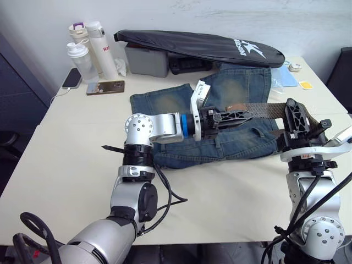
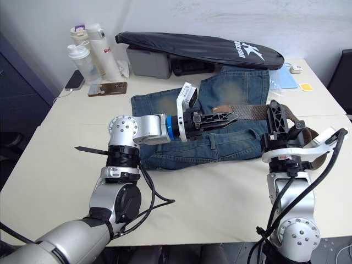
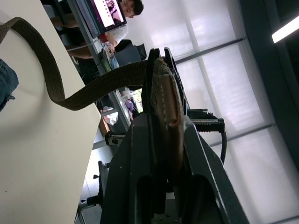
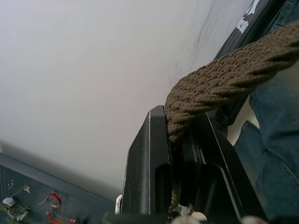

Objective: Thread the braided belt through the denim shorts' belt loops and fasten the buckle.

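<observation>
The denim shorts [image 1: 181, 118] lie flat in the middle of the table, legs pointing away from me. Across their right half runs the braided belt [image 1: 264, 109], its strap trailing off past the shorts' right side. My left gripper [image 1: 246, 115] reaches in from the left, well above the shorts, shut on the belt's brown leather end [image 3: 168, 98]. My right gripper [image 1: 291, 107] stands fingers-up at the shorts' right edge, shut on the braided strap [image 4: 219, 81]. The buckle is hidden, but I can pick out some belt loops.
A long black zipped bag [image 1: 203, 47] lies along the back of the table over a grey box [image 1: 146, 59]. Bottles [image 1: 93, 49] and a phone [image 1: 105, 87] sit at the back left. Small items [image 1: 305, 84] lie at the back right corner.
</observation>
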